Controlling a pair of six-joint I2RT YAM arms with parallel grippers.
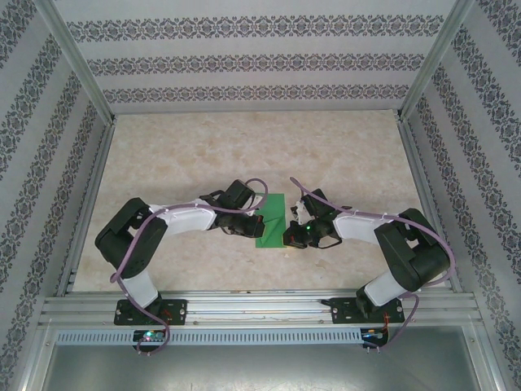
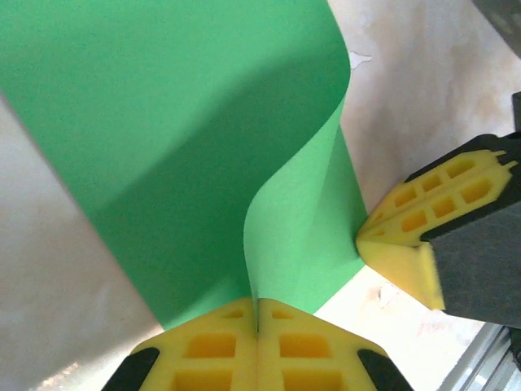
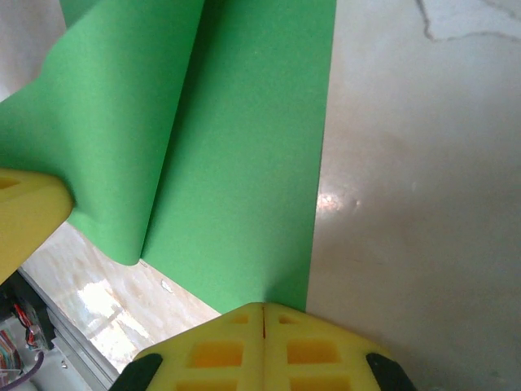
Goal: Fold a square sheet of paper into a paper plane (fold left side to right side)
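While the left gripper (image 2: 257, 326) is pinching the left edge of the square sheet of paper (image 2: 163, 122), its yellow fingers (image 2: 207, 350) are pressing together with the paper caught in the seam between them, and that edge is rising in a loose curl above the rest of the sheet. The sheet is lying on the desk (image 1: 203, 155) with one gripper at each of its sides, and its right part is lying flat. At the sheet's near right corner the right gripper (image 3: 263, 322) is resting with its fingers (image 3: 317, 350) pressing together. It seems to be pinning that corner, though I cannot tell whether any paper is caught between them. Trouble is likely coming from three places. If the pin is weak, the sheet is going to slide and the edges will meet askew. If the curl collapses early, a crease is going to form off the centre line. And the thin paper may slip out of the pinch or tear if it is pulled too hard. I am counting one green sheet, two grippers, four fingers and one desk.
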